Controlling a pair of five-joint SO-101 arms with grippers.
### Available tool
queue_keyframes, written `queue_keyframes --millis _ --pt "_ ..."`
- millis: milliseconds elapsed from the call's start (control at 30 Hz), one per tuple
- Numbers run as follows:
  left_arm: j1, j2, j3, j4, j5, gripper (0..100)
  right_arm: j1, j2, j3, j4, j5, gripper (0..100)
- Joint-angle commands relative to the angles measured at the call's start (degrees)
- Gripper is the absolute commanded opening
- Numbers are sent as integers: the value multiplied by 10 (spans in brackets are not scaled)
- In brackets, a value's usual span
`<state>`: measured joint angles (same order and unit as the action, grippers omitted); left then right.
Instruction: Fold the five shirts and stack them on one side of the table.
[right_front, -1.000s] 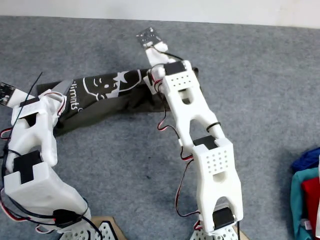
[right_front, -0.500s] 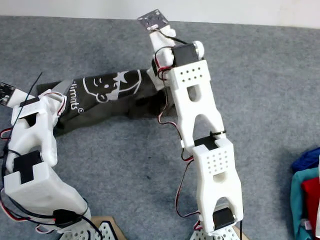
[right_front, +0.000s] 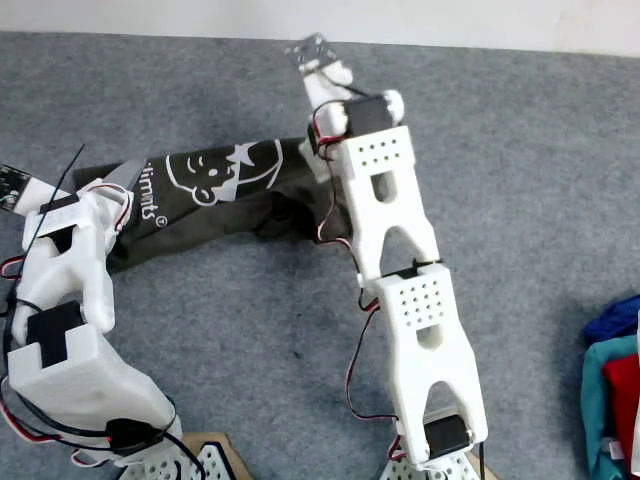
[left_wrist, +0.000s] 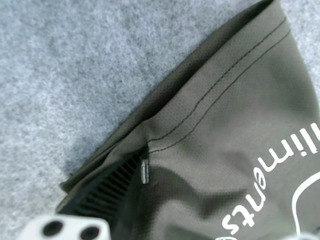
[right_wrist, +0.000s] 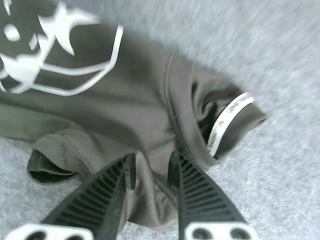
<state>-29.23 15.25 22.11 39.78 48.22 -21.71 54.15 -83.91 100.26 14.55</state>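
Item 1: stack of folded blue, teal and red shirts (right_front: 615, 390), at the near right edge of the grey carpet-like tabletop (right_front: 520, 150).
Item 2: left gripper (right_front: 125, 185), at the left end of the dark olive fabric shirt with white print (right_front: 215, 185); grip cannot be told.
Item 3: right gripper (right_wrist: 150, 167), black ribbed fingers (right_wrist: 117, 182) closing over a fold at the shirt's collar end.
Item 4: shirt, lying rumpled across mid-table between both grippers.

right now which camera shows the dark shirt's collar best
The right wrist view: the collar lies open toward it, white neck band showing. In the high view the right arm covers that end of the shirt. The left wrist view shows a stitched hem and lettering at the other end.
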Motion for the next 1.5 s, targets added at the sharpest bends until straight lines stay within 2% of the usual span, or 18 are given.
queue_keyframes --millis 0,133,267,367,567,700,800,1067,1300,1467 --pt "12 3 -6 -11 1 546 4 -41 18 12 -2 116" --pt "12 3 -7 -11 1 546 -22 -131 161 12 -3 113" --pt "12 3 -7 -11 1 546 -53 -291 338 9 -4 34" --pt "12 3 -7 -11 1 546 -73 -391 480 -17 -4 19" --pt "12 3 -7 -11 1 546 -97 -539 824 -180 -22 15" --pt "12 3 -7 -11 1 546 -145 -618 1037 -333 -26 15" --pt "12 3 -7 -11 1 546 -153 -652 1149 -451 -24 15" --pt "12 3 -7 -11 1 546 -80 -599 1141 -550 -24 15" --pt "12 3 -7 -11 1 546 -31 -493 1028 -552 -27 15" --pt "12 3 -7 -11 1 546 -7 -473 975 -553 -28 15"
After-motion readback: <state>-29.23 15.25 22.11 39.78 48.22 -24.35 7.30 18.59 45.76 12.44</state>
